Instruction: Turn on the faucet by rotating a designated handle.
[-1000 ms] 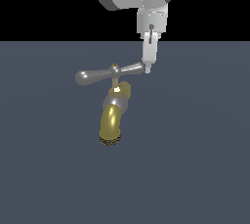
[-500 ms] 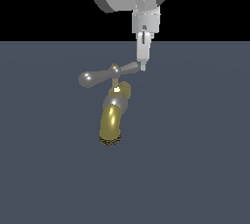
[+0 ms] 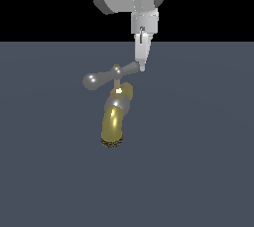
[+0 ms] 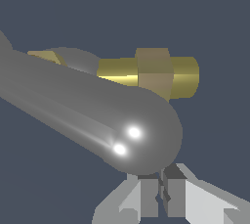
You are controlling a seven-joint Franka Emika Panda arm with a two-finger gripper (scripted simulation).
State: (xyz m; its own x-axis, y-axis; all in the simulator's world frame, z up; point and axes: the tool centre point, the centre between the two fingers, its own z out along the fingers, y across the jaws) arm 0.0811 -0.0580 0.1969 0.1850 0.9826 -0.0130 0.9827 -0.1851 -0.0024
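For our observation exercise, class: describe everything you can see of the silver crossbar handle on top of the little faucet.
The slim glossy silver-grey crossbar handle looks like polished metal, with rounded bulbous ends and a small brass pin at its centre. It sits atop the brass-gold curved-spout faucet, tilted, its end on the exterior view's right higher. The white end effector, fingers together, meets that raised end from above; the wrist view shows the bulb right at the fingertips.

- Faucet (image 3: 115, 119): polished brass-gold spout, rough dark rim at its mouth.
- Handle (image 3: 106, 76): smooth, glossy silver-grey metal.
- Gripper (image 3: 142, 66): matt pale grey fingers.
- Floor (image 3: 198, 161): flat, matt slate-blue.
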